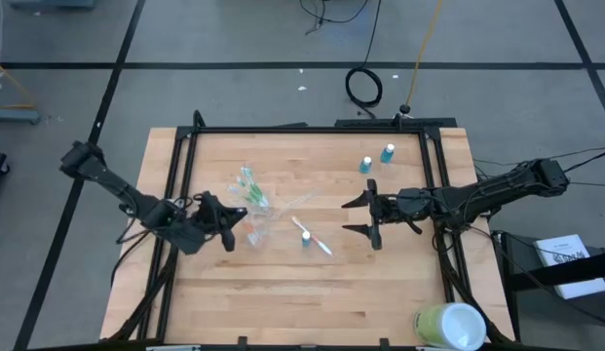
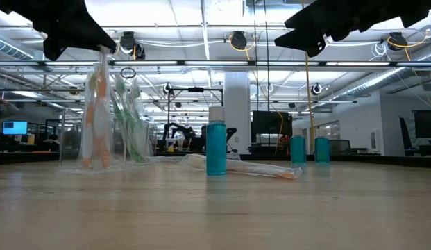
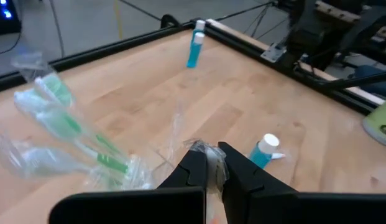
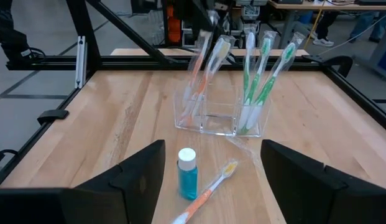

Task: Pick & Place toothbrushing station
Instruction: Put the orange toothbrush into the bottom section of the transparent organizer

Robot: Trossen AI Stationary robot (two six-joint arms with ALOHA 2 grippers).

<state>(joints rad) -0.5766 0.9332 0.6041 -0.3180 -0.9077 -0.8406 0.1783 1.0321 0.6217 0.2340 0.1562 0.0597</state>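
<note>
A big open workshop stretches behind the butcher-block table [image 1: 283, 283], with ceiling lamps, monitors and hanging cables, and a black frame rails in the tabletop.

On the left side, the left gripper [image 1: 228, 232] sits well above the wood with its fingers pinched together on a wrapped toothbrush [image 4: 202, 53], which stands in the clear plastic holder [image 4: 208, 121]. From the right wrist view the holder looks like a small boxy cup of thin see-through plastic, with green-and-white toothbrushes [image 4: 261, 68] leaning in its other end. I'd judge the whole set to be very light. The holder is stiff but easy to tip or slide, the cellophane sleeves are slick and crinkly, and the brush handles are thin and a bit springy. A pinch low on a handle, or on the holder's wall, looks safest.

Toward the middle, one small blue tube [image 1: 306, 237] with a white cap stands upright, just beside a loose toothbrush [image 1: 316, 238] lying flat in its wrapper. The tube is small, rigid and top-heavy enough to topple, so the body below the cap is the place to grip it.

Further right, two more blue tubes [image 1: 376, 159] stand near the far rail. The right gripper [image 1: 366, 221] hovers with its fingers spread wide and nothing between them, pointed at the middle tube. A large pale green cup [image 1: 450, 326] lies at the near right corner.

I can read no writing or brand on any of it.
</note>
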